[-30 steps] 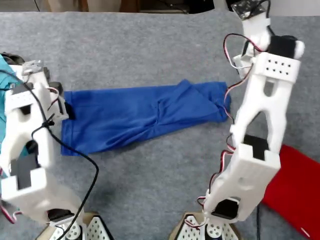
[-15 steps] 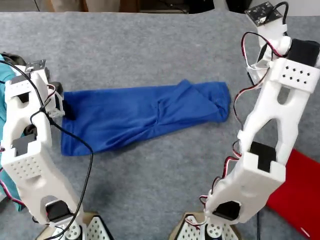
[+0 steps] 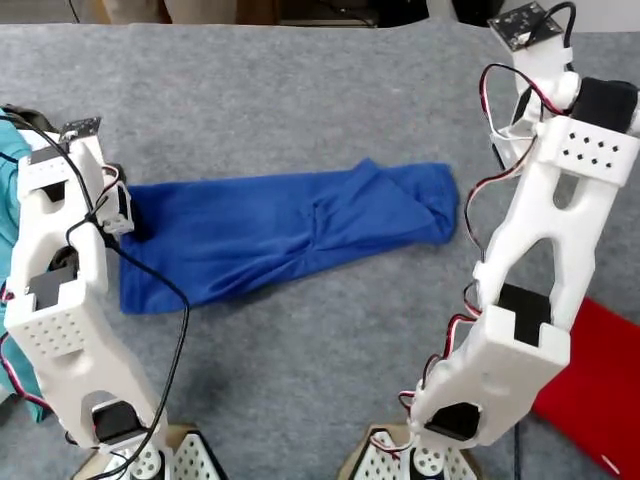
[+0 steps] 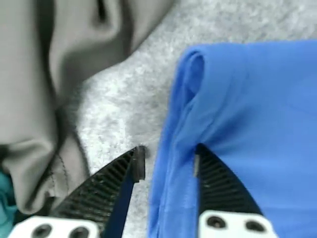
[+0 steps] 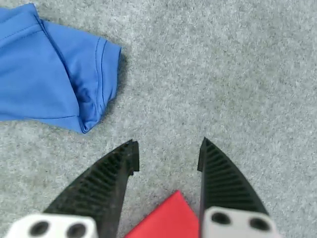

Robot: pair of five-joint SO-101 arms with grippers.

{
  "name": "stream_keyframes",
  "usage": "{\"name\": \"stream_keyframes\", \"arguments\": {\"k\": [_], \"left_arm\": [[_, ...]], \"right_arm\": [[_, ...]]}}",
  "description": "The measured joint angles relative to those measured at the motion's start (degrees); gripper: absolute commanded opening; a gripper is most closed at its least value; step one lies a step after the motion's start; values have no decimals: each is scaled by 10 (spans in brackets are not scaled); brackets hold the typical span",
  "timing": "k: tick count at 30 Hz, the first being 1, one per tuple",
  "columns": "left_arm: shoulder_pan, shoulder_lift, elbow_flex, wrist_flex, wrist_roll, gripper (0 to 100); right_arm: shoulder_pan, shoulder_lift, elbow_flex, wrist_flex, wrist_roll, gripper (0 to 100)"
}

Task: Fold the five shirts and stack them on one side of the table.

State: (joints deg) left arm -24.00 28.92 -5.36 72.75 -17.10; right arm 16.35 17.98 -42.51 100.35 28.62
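Note:
A blue shirt (image 3: 290, 228), folded into a long strip, lies across the middle of the grey table. My left gripper (image 4: 166, 158) is at the strip's left end (image 3: 125, 212), open, with the folded blue edge (image 4: 190, 89) between its two fingers. My right gripper (image 5: 168, 148) hangs open over bare table just off the shirt's right end, holding nothing. The blue sleeve end (image 5: 94, 84) lies a little beyond its fingertips, apart from them. The right arm (image 3: 560, 170) stands along the table's right side.
A red shirt (image 3: 590, 385) lies at the table's right front edge, its corner (image 5: 166, 218) close under my right gripper. A grey shirt (image 4: 74, 54) and a teal one (image 3: 8, 175) sit bunched at the left edge. The back of the table (image 3: 280, 90) is bare felt.
The right arm has drawn back to the right, away from the shirt's right end. The left arm has swung upright while its gripper stayed at the shirt's left end.

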Motion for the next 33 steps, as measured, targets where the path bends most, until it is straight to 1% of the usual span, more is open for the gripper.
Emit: {"name": "stream_keyframes", "arguments": {"k": [16, 17, 20, 21, 23, 33], "left_arm": [[11, 0, 2, 1, 0, 130], [11, 0, 2, 1, 0, 120], [11, 0, 2, 1, 1, 28], [12, 0, 2, 1, 1, 14], [14, 0, 4, 1, 1, 27], [20, 0, 6, 1, 8, 18]], "right_arm": [[0, 0, 0, 0, 0, 210], [0, 0, 0, 0, 0, 210], [0, 0, 0, 0, 0, 210], [0, 0, 0, 0, 0, 210], [0, 0, 0, 0, 0, 210], [0, 0, 0, 0, 0, 210]]}}
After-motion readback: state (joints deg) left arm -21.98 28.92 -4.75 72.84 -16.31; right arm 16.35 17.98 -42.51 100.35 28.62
